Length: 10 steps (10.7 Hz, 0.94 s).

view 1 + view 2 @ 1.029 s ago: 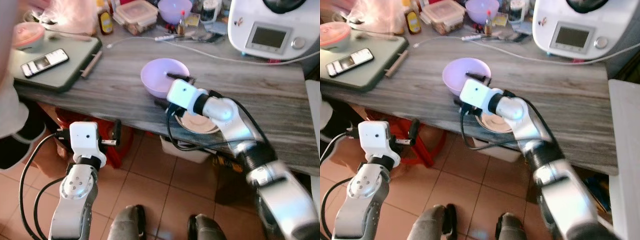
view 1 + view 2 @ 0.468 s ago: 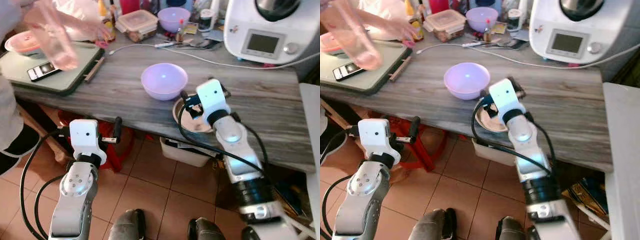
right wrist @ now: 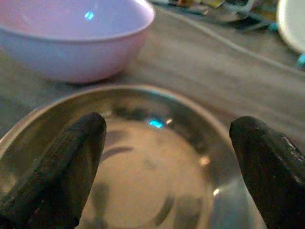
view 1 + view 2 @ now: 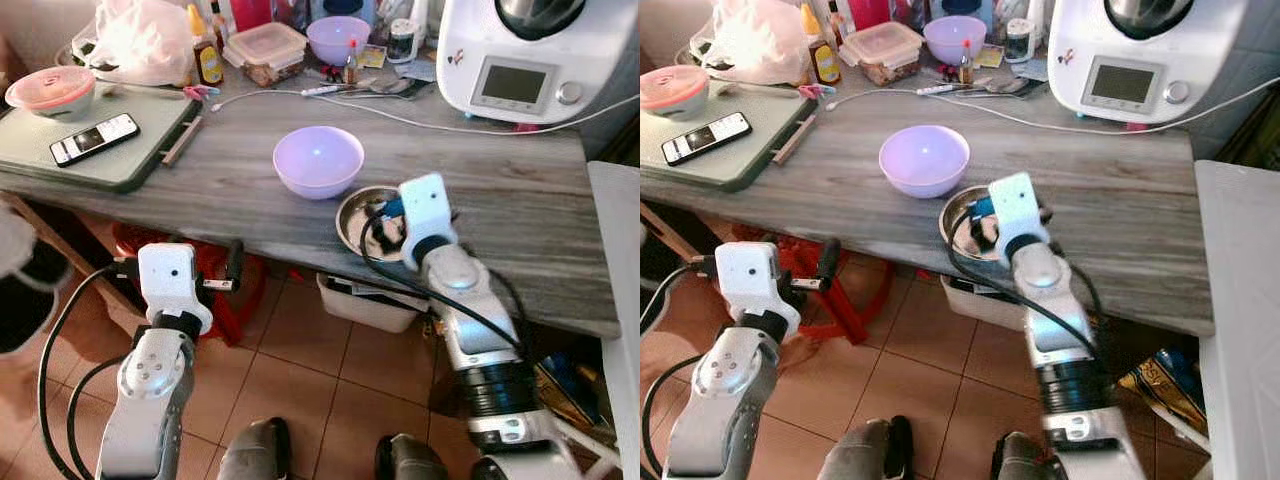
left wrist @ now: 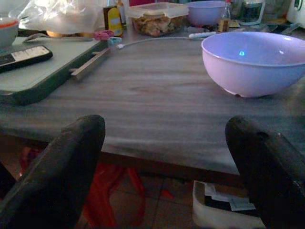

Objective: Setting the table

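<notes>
Two bowls sit near the wooden table's (image 4: 540, 190) near edge: your lilac bowl (image 4: 318, 160) and, just right of it, a steel bowl (image 4: 358, 212) partly hidden behind your right arm. Your right gripper (image 3: 167, 157) hangs over the steel bowl with fingers (image 3: 71, 152) spread wide, holding nothing. Your left gripper (image 5: 167, 157) waits at the table's near edge, left of the bowls, fingers equally wide and empty. A blurred shape at the far left edge is too cut off to identify.
</notes>
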Available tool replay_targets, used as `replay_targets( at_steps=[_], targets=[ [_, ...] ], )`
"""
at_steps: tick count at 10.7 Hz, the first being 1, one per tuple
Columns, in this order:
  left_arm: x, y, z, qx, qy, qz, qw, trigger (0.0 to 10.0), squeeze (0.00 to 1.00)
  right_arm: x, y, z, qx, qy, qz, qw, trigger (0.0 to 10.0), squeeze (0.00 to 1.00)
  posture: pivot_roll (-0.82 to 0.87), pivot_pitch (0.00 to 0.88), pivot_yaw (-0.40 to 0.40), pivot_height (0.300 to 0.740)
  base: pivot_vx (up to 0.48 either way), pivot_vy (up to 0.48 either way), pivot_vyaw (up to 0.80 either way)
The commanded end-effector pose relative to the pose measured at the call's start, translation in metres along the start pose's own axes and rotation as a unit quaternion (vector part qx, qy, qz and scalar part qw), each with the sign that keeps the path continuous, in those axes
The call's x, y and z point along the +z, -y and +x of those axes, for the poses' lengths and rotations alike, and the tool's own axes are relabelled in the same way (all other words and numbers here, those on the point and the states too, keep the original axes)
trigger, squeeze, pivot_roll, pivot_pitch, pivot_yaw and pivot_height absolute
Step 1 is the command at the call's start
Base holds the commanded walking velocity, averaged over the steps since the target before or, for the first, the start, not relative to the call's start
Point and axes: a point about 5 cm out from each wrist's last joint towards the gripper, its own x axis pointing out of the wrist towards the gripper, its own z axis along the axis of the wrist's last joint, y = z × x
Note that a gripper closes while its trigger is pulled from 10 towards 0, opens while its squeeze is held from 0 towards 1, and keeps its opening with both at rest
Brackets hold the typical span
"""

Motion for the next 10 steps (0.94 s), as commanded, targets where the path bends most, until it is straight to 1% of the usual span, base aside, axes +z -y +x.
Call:
replay_targets(
  at_steps=[1, 5, 7, 8, 9, 10],
  targets=[
    [0.001, -0.003, -0.003, -0.001, -0.002, 0.004, 1.000, 10.0, 0.00, 0.005, -0.002, -0.002, 0.002, 0.007, 0.004, 1.000, 10.0, 1.00, 0.07, 0.132, 0.073, 0.740, 0.000, 0.000, 0.00],
    [0.000, 0.000, -0.006, -0.002, -0.007, 0.001, 1.000, 10.0, 0.00, 0.004, -0.011, 0.003, 0.035, -0.011, 0.016, 0.999, 10.0, 1.00, 0.08, 0.140, 0.072, 0.740, 0.000, 0.000, 0.00],
    [0.000, 0.001, -0.007, -0.004, -0.011, 0.003, 1.000, 10.0, 0.00, 0.008, -0.016, 0.010, 0.054, -0.006, 0.023, 0.998, 10.0, 0.86, 0.08, 0.139, 0.074, 0.740, 0.000, 0.000, 0.00],
    [0.000, 0.002, -0.008, -0.005, -0.012, 0.003, 1.000, 10.0, 0.00, 0.008, -0.022, 0.012, 0.068, -0.010, 0.022, 0.997, 10.0, 0.76, 0.08, 0.142, 0.073, 0.740, 0.000, 0.000, 0.00],
    [0.000, 0.002, -0.007, -0.006, -0.013, 0.003, 1.000, 10.0, 0.00, 0.006, -0.025, 0.013, 0.078, -0.018, 0.021, 0.997, 10.0, 0.59, 0.08, 0.146, 0.071, 0.740, 0.000, 0.000, 0.00],
    [0.000, 0.003, -0.008, -0.007, -0.014, 0.002, 1.000, 10.0, 0.00, 0.004, -0.027, 0.013, 0.084, -0.024, 0.019, 0.996, 10.0, 0.18, 0.09, 0.149, 0.067, 0.740, 0.000, 0.000, 0.00]
  ],
)
